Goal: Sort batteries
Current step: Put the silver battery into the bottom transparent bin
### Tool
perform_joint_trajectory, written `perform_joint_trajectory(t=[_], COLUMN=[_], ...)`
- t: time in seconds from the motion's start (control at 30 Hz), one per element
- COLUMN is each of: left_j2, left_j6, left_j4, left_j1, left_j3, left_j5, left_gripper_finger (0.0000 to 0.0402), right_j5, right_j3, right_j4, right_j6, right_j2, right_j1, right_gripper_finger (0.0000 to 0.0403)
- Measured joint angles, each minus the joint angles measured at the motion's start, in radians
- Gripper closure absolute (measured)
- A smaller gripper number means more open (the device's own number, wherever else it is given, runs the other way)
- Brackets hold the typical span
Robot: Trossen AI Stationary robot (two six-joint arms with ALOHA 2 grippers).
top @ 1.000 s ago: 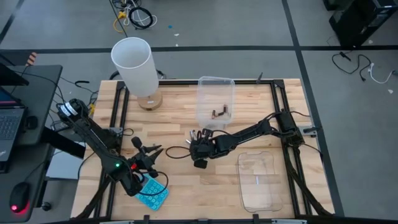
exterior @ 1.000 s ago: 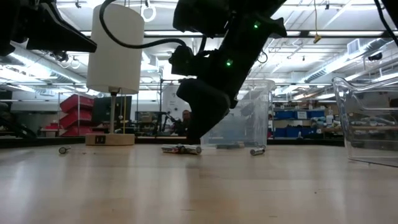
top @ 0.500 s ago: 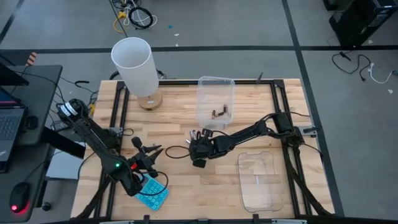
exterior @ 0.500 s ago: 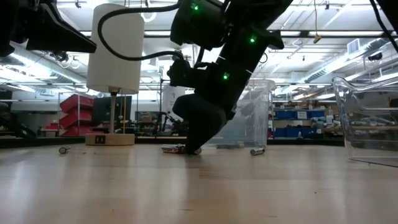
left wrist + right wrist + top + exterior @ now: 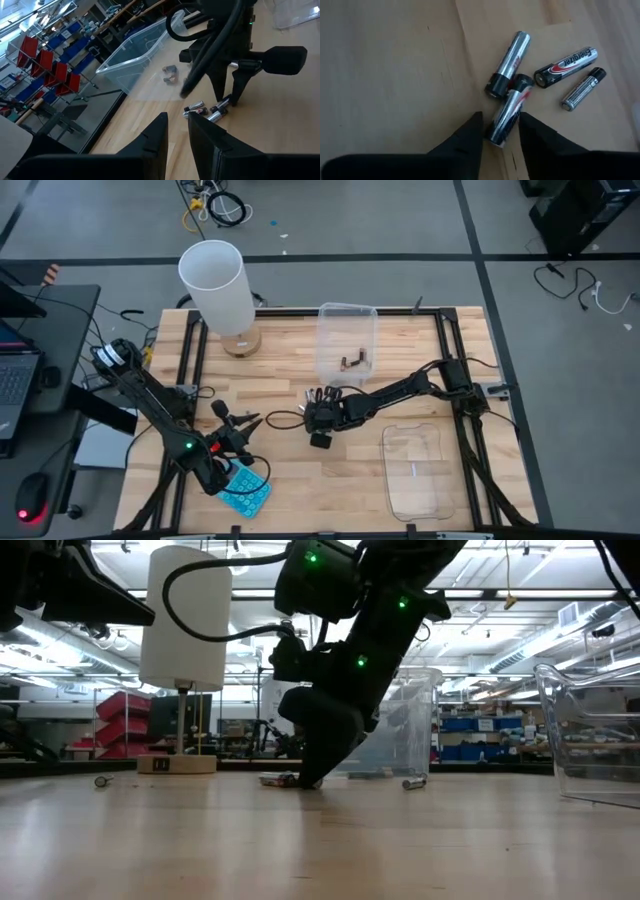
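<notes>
Since a second ago your right gripper (image 5: 501, 131) has dropped onto the battery cluster (image 5: 318, 395) at frame centre, jaws spread astride one silver battery (image 5: 508, 116). Close squarely before lifting.

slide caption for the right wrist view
Right gripper closing around a silver battery on the wooden table, three more batteries alongside.

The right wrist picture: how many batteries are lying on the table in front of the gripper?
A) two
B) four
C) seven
B: four batteries lie loose on the wood, one between the right gripper fingers, one beside it, and two more farther off.
</notes>
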Motion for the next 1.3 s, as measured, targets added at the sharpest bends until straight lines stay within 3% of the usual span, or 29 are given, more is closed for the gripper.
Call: perform_joint_trajectory(t=[0.3, 0.83, 1.1, 1.3], left_j2=[0.000, 0.000, 0.000, 0.000], left_j6=[-0.002, -0.007, -0.060, -0.088], left_j4=[0.000, 0.009, 0.004, 0.096], left_j1=[0.000, 0.000, 0.004, 0.026], left_j3=[0.000, 0.000, 0.000, -0.075], left_j5=[0.000, 0.054, 0.308, 0.456], left_gripper_finger=[0.0323, 0.0323, 0.0330, 0.0391], right_j5=[-0.012, -0.020, -0.020, -0.017], right_j3=[0.000, -0.008, -0.005, -0.005], right_j4=[-0.008, -0.030, -0.050, -0.046], right_j6=[-0.004, -0.030, -0.060, -0.073], right_j2=[-0.001, -0.056, -0.145, -0.223], right_j1=[-0.002, -0.001, 0.022, 0.051], right_gripper_finger=[0.0372, 0.0374, 0.0375, 0.0373])
